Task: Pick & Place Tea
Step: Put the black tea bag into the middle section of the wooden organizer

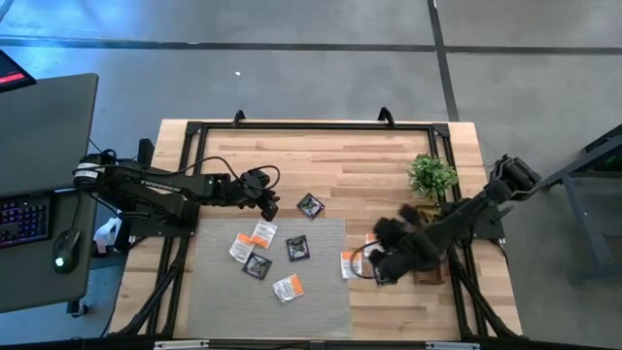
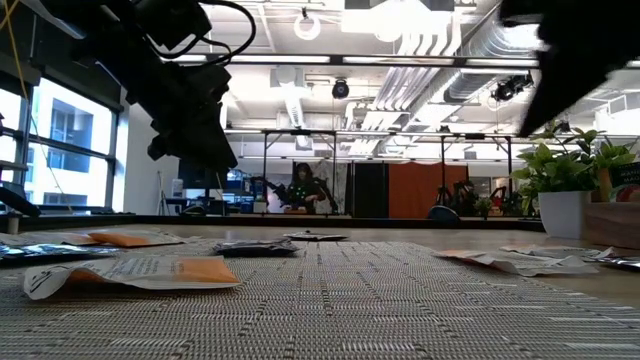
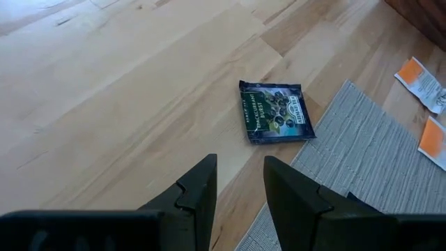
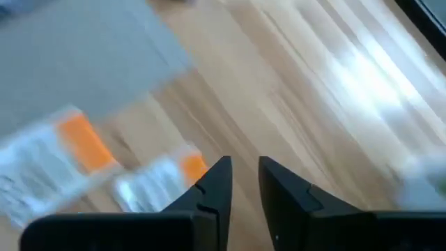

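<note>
1. From the high view you see the left tool (image 1: 270,206) hanging over bare wood just off the middle of the grey mat's far edge, with a dark tea sachet (image 1: 310,205) just beside it on the worktop (image 1: 360,156). On the mat lie two white-and-orange sachets (image 1: 252,238), two more dark sachets (image 1: 297,248) and another white-and-orange one (image 1: 289,287). The right tool (image 1: 381,264) shows blurred near the mat's right edge, over a white-and-orange sachet (image 1: 350,264), with the potted plant (image 1: 431,175) farther back.

2. From the low view you look across the mat's weave: a white-and-orange sachet (image 2: 135,272) lies flat nearest you, others lie farther off, and the plant (image 2: 565,185) stands at the right. A dark arm hangs above on the left.

3. In the left wrist view your left tool (image 3: 239,192) stands a little open, a narrow gap between its fingers (image 3: 195,199), and grips nothing. The dark sachet (image 3: 276,111) lies flat on the wood beyond it, beside the mat's corner.

4. In the right wrist view the right tool (image 4: 244,185) also shows a narrow gap with nothing in it. Blurred white-and-orange sachets (image 4: 66,157) lie on the wood beneath, near the mat's edge.
</note>
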You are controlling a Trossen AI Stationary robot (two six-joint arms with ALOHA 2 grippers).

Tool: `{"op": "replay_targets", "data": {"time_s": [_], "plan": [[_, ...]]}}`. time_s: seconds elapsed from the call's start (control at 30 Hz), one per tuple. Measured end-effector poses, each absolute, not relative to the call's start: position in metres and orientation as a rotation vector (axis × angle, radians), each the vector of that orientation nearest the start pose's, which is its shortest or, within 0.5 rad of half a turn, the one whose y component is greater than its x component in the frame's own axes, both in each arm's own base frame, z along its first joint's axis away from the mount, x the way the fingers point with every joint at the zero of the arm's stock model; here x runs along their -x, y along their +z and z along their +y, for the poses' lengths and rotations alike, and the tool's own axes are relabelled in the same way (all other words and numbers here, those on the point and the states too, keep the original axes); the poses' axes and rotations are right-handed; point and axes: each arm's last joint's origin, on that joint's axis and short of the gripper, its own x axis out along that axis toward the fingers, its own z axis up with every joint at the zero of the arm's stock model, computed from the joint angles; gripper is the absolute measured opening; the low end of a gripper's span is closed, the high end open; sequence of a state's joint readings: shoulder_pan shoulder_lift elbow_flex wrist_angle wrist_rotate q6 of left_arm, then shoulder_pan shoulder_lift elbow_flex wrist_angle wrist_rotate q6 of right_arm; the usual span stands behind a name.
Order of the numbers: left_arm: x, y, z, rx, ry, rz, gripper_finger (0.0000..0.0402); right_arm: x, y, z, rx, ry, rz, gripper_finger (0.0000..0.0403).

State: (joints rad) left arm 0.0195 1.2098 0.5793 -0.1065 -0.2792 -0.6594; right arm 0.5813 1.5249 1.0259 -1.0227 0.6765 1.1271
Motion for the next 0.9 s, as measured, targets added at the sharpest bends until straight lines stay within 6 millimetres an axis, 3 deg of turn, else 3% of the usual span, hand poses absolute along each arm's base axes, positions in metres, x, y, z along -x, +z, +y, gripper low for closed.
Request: {"op": "replay_targets", "data": {"time_s": [0.1, 0.27, 0.47, 0.67, 0.9], "plan": [[-0.231, 0.191, 0.013, 0.519, 0.538, 0.589, 0.0117, -0.245, 0.202, 0.113, -0.025, -0.577, 0.942, 0.0083], [-0.235, 0.191, 0.012, 0.583, 0.488, 0.576, 0.0117, -0.273, 0.188, 0.083, -0.07, -0.415, 0.879, 0.0117], [-0.261, 0.167, 0.011, 0.686, 0.437, 0.553, 0.0117, -0.302, 0.172, 0.051, -0.124, -0.226, 0.543, 0.013], [-0.282, 0.136, 0.025, 0.809, 0.432, 0.564, 0.0117, -0.321, 0.131, 0.019, -0.136, -0.229, 0.522, 0.0089], [-0.289, 0.118, 0.038, 0.878, 0.491, 0.608, 0.0117, -0.346, 0.094, -0.005, -0.148, -0.291, 0.616, 0.0026]]}}
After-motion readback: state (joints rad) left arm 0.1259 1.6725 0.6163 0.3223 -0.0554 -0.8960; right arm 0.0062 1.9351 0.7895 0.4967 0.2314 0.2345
